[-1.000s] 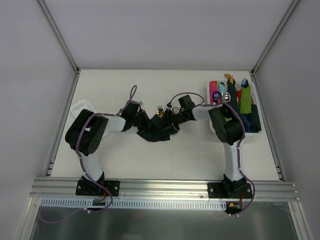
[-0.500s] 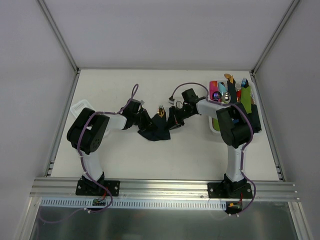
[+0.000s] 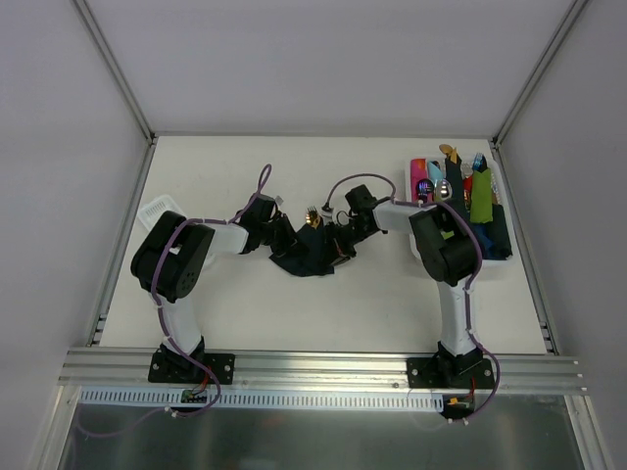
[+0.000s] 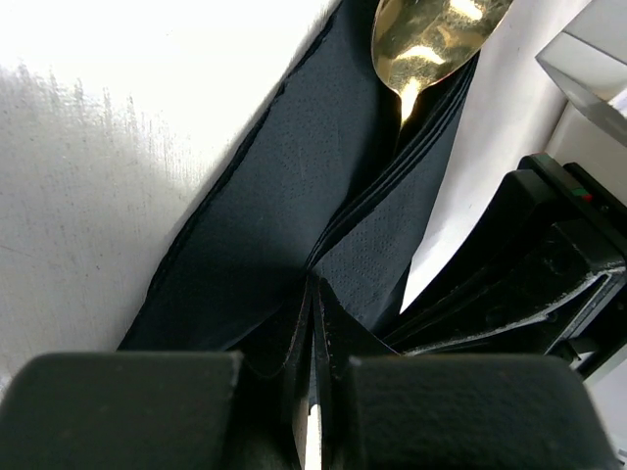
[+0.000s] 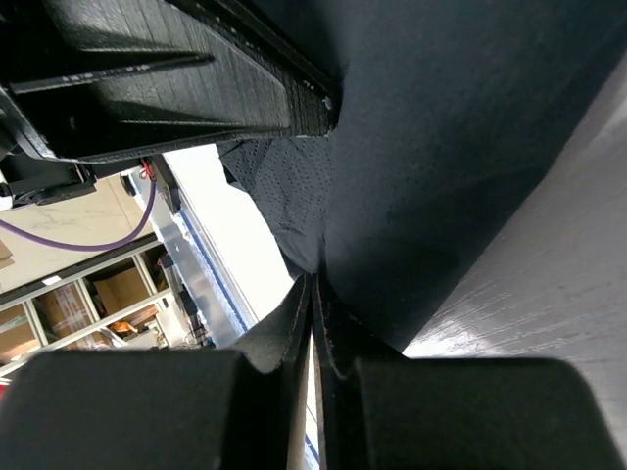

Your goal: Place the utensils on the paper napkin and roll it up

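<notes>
- Meeting at mid-table in the top view, the left gripper [image 3: 284,241] and right gripper [image 3: 339,245] are both reaching into the crumpled paper napkin [image 3: 309,260]. The spoon [image 3: 313,217] is showing its gold bowl at the napkin's far edge. A tray [image 3: 410,176] of rolled bundles [image 3: 481,201] is sitting far right.
- Looking from the left wrist, the left gripper [image 4: 313,291] is pinching a napkin [image 4: 279,196] fold tight, while the spoon [image 4: 431,29] is lying with its handle tucked into the folds.
- Looking from the right wrist, the right gripper [image 5: 312,291] is clamping closed on the napkin's [image 5: 441,147] edge.

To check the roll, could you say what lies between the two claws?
The bunched paper napkin, gold spoon poking out, lies between left claw and right claw; top view.
</notes>
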